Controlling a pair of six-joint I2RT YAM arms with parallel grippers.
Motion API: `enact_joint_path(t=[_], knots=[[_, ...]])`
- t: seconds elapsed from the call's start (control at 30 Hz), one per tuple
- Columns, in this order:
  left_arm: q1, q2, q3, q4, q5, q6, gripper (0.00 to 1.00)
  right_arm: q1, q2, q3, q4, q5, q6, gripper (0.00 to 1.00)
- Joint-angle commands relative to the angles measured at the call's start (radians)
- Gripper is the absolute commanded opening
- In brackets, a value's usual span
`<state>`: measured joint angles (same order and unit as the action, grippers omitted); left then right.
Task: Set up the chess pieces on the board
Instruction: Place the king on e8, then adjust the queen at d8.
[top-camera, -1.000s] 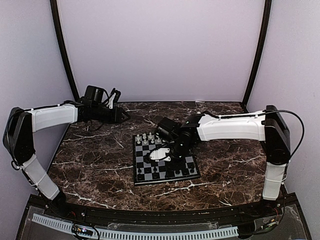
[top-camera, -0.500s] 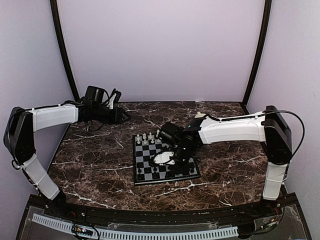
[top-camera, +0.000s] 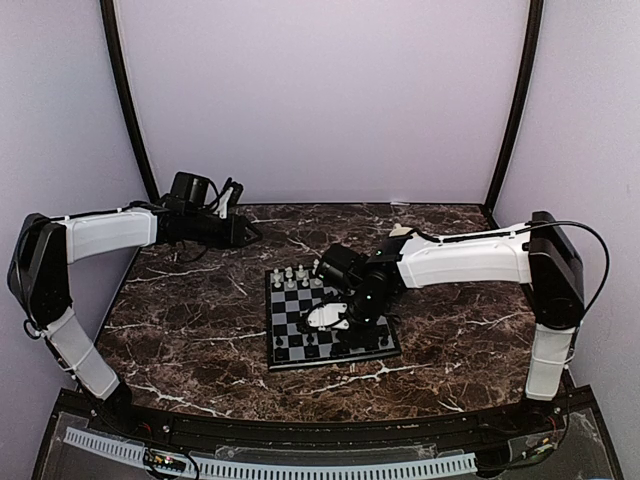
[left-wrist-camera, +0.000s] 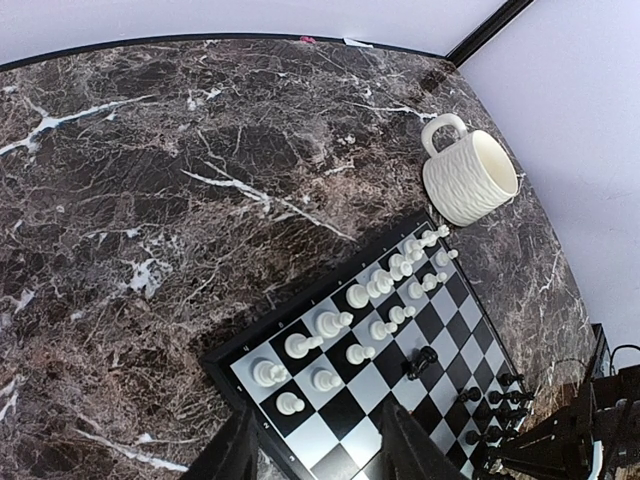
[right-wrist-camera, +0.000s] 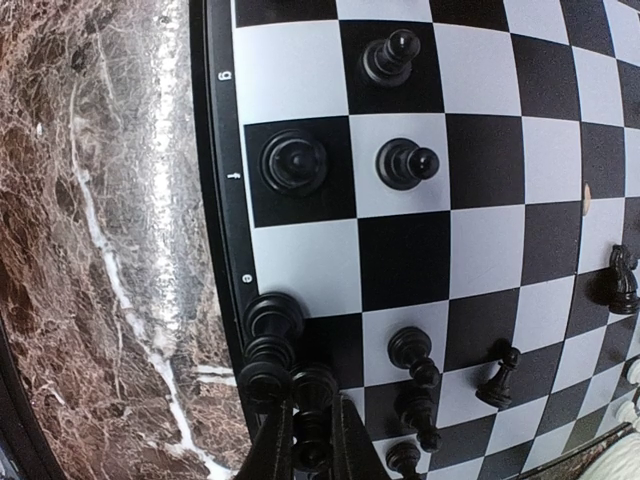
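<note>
The board (top-camera: 290, 325) lies at mid-table; it also shows in the left wrist view (left-wrist-camera: 455, 320) and the right wrist view (right-wrist-camera: 480, 250). White chess pieces (top-camera: 296, 277) stand in two rows on its far side (left-wrist-camera: 372, 300). Black chess pieces (top-camera: 312, 343) stand on the near side. My right gripper (top-camera: 345, 318) is over the board; in its wrist view it (right-wrist-camera: 310, 450) is shut on a black piece (right-wrist-camera: 315, 395) close beside a tall black piece (right-wrist-camera: 270, 330) at the board's edge. My left gripper (top-camera: 245, 232) is open and empty at the back left, off the board (left-wrist-camera: 325, 460).
A cream mug (left-wrist-camera: 468, 180) stands on the marble tabletop (top-camera: 180, 330) beside the board's white end. A lone black knight (left-wrist-camera: 420, 362) stands mid-board. Other black pieces (right-wrist-camera: 405, 163) stand near the held one. Purple walls enclose the table on three sides.
My right gripper moved a little toward the near side of the board a second ago, then held still. The left arm has not moved.
</note>
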<state>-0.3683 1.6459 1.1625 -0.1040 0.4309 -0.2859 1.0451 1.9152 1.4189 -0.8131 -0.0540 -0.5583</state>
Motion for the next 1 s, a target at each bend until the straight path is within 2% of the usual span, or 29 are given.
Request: enact_joint_path(t=[0.0, 0.3, 0.8, 0.97], knots=[[0.005, -0.004, 0.026, -0.008, 0.019, -0.006, 0.44, -0.003, 0.013, 0.03, 0.014, -0.019, 0.017, 0.04], [0.005, -0.001, 0.028, -0.01, 0.02, -0.004, 0.44, -0.003, 0.037, 0.046, 0.016, -0.033, 0.021, 0.08], [0.005, 0.009, 0.031, -0.011, 0.032, -0.009, 0.44, -0.004, -0.004, 0.026, 0.001, -0.047, 0.001, 0.32], [0.005, 0.011, 0.031, -0.013, 0.038, -0.01, 0.45, -0.002, -0.015, 0.034, -0.015, -0.069, -0.023, 0.37]])
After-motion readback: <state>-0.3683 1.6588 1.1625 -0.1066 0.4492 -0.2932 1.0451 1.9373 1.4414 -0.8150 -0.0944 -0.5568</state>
